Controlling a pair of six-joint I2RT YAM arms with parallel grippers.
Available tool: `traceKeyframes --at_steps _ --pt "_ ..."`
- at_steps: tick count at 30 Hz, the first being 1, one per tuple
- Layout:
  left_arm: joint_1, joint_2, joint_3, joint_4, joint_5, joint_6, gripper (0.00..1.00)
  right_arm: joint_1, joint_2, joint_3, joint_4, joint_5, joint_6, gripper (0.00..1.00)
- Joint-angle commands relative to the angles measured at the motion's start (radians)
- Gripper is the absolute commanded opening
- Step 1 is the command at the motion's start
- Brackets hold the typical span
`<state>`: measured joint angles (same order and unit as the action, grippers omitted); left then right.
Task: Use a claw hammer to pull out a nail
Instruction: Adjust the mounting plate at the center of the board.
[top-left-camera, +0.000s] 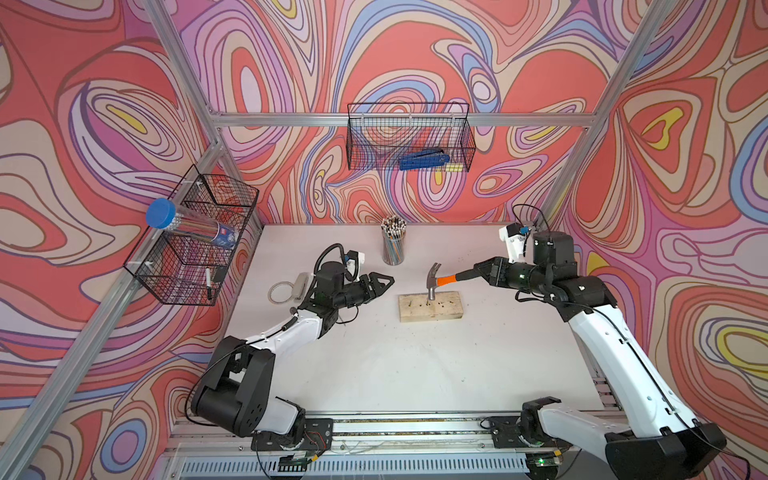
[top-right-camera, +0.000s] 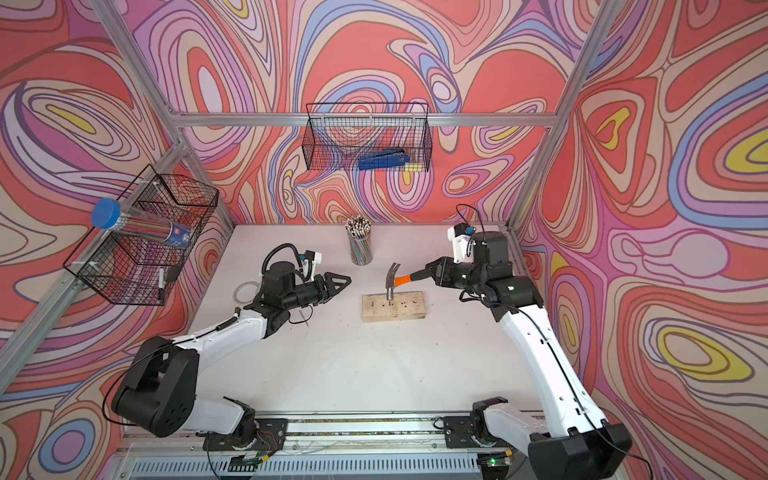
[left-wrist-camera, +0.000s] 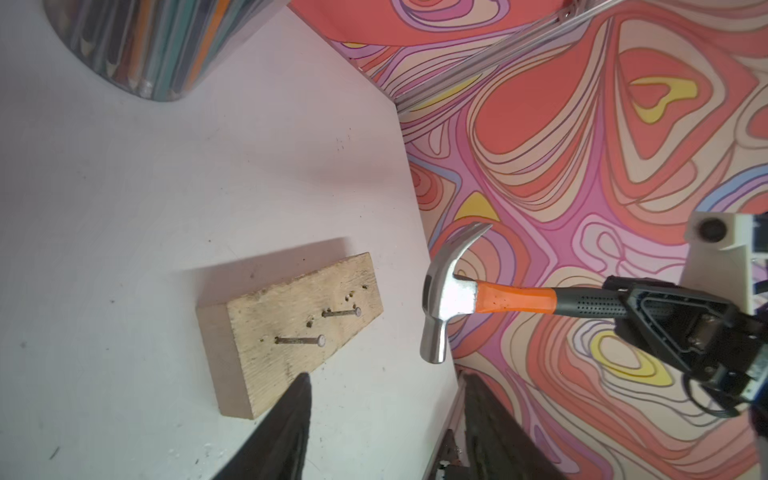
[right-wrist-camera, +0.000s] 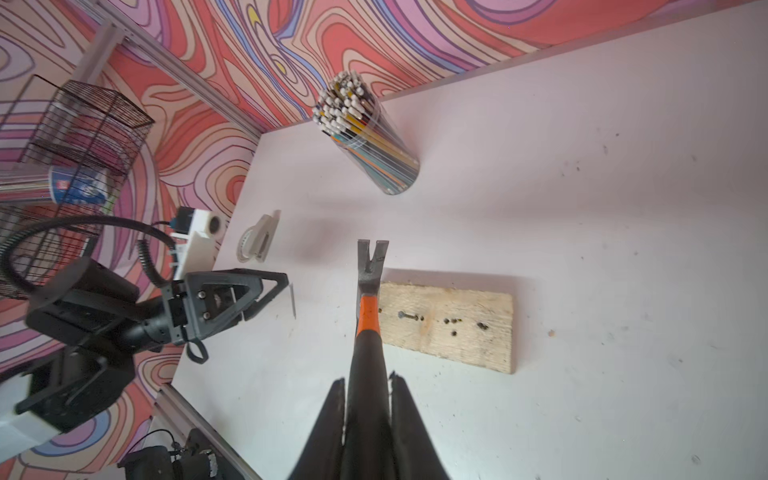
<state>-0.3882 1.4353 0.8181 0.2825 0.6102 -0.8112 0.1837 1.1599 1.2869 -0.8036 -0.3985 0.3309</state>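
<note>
My right gripper (top-left-camera: 478, 269) is shut on the black handle of the claw hammer (top-left-camera: 434, 279), as the right wrist view also shows for gripper (right-wrist-camera: 368, 380) and hammer (right-wrist-camera: 369, 316). The silver head hangs over the left part of a wooden block (top-left-camera: 430, 306), clear of it in the left wrist view, where hammer (left-wrist-camera: 444, 299) and block (left-wrist-camera: 291, 328) stand apart. Two nails (left-wrist-camera: 299, 340) (left-wrist-camera: 341, 312) stick out of the block. My left gripper (top-left-camera: 386, 281) is open and empty (left-wrist-camera: 386, 378), just left of the block. A thin grey sliver (right-wrist-camera: 293, 301), perhaps a loose nail, shows by its fingertips.
A clear cup of pencils (top-left-camera: 393, 245) stands behind the block. A grey stapler-like object (top-left-camera: 300, 286) and a clear ring (top-left-camera: 279, 291) lie behind the left arm. Wire baskets hang on the left wall (top-left-camera: 195, 241) and the back wall (top-left-camera: 409, 137).
</note>
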Motion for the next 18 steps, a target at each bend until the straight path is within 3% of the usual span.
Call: traceKeyframes --at_steps 1,6,18 --pt "-0.020 0.033 0.095 -0.393 -0.170 0.259 0.53 -0.001 0.024 0.100 -0.104 0.048 -0.048 0.00" --pt "-0.122 0.127 0.194 -0.484 -0.308 0.394 0.52 -0.001 0.058 0.146 -0.175 0.063 -0.063 0.00" --pt "-0.156 0.433 0.430 -0.561 -0.357 0.404 0.51 0.002 0.056 0.104 -0.184 0.030 -0.062 0.00"
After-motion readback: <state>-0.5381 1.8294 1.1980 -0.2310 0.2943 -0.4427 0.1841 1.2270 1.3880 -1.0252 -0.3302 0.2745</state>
